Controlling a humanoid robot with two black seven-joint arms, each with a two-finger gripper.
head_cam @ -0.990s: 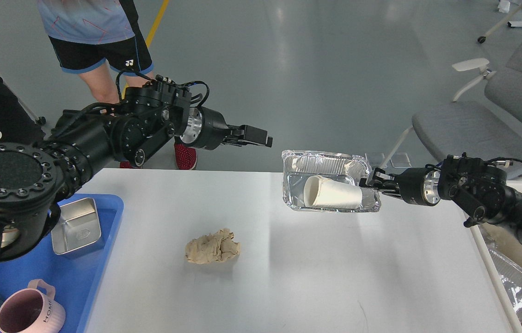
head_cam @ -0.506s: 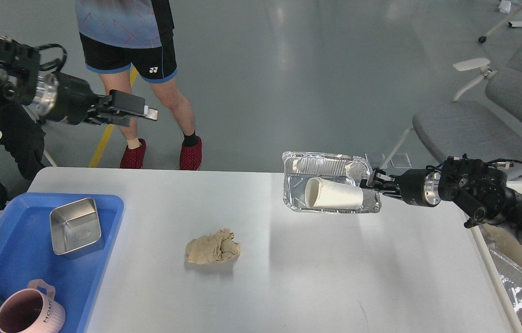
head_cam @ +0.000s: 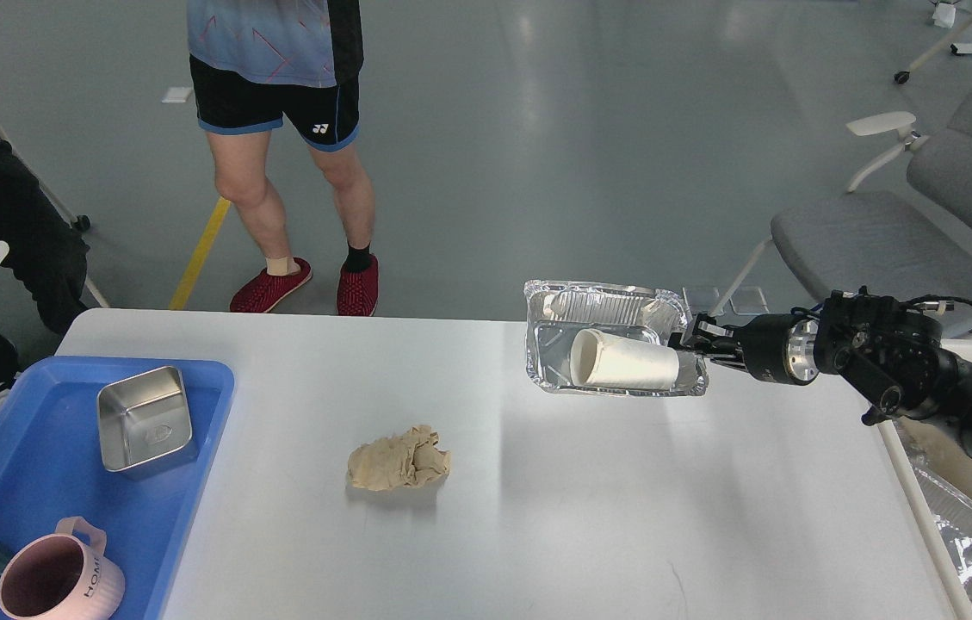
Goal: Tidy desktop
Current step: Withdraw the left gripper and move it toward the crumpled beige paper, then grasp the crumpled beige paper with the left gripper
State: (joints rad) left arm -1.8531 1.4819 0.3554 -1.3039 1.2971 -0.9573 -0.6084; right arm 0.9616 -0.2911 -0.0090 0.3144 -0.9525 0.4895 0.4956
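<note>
Between my right gripper [head_cam: 696, 338] fingers, clamped: foil tray [head_cam: 615, 337] rim, light, crushable, holding paper cup [head_cam: 623, 360]; below, desktop [head_cam: 537, 482]. Left unseen.

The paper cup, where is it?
In the head view, the paper cup lies on its side inside the foil tray, held by the right pincer above the table's far right part.

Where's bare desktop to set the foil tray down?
Bare desktop lies between the crumpled paper and the right edge, below the held foil tray. Also free: between the blue tray and the paper. The blue tray itself is crowded.
</note>
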